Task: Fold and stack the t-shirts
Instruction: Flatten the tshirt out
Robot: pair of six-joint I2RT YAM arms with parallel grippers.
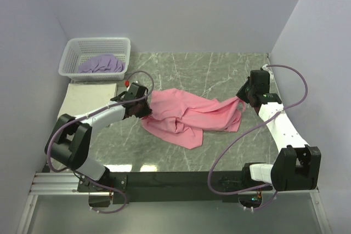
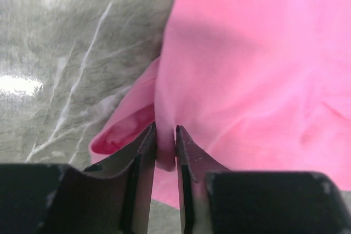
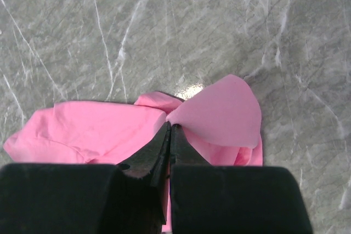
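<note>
My left gripper (image 2: 165, 131) pinches a thin fold at the left edge of the pink t-shirt (image 1: 186, 116), crumpled on the table (image 1: 219, 69); my right gripper (image 3: 169, 128) clamps its right corner. Either small bite could slip when I pull it taut. Only the overhead view shows the lavender t-shirt (image 1: 100, 64) in the basket (image 1: 71, 53).
</note>
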